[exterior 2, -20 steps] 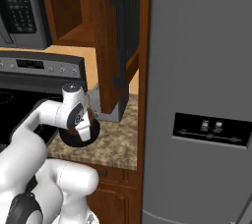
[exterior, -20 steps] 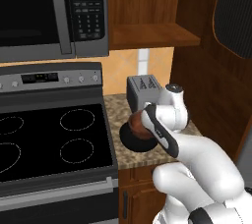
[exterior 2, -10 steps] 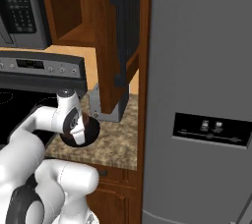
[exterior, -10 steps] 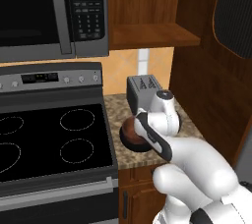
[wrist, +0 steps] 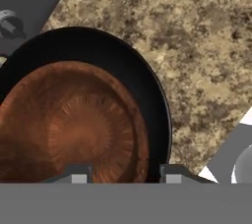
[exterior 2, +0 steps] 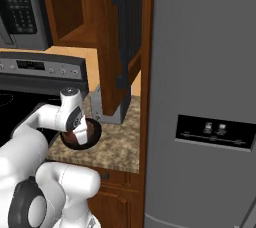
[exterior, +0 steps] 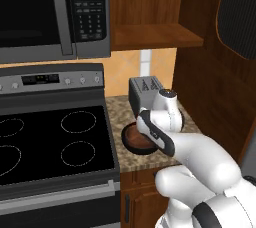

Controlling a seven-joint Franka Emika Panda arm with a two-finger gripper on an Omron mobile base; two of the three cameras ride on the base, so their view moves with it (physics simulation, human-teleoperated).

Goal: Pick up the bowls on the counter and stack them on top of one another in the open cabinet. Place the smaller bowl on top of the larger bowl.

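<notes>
I am finding the smaller bowl sitting nested inside the larger bowl, both on the worktop — not yet in the cabinet. My gripper is hovering just above them, jaws apart, gripping nothing; the smaller bowl has already been set in the larger one.

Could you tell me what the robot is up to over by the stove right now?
The white arm is reaching down over the two bowls on the granite counter, beside the toaster. The reddish-brown bowl already sits inside the wide black bowl, and the claw hovers open, straddling the brown bowl's rim. Nothing is being lifted now, and the open cabinet's shelf above holds no bowl.
</notes>
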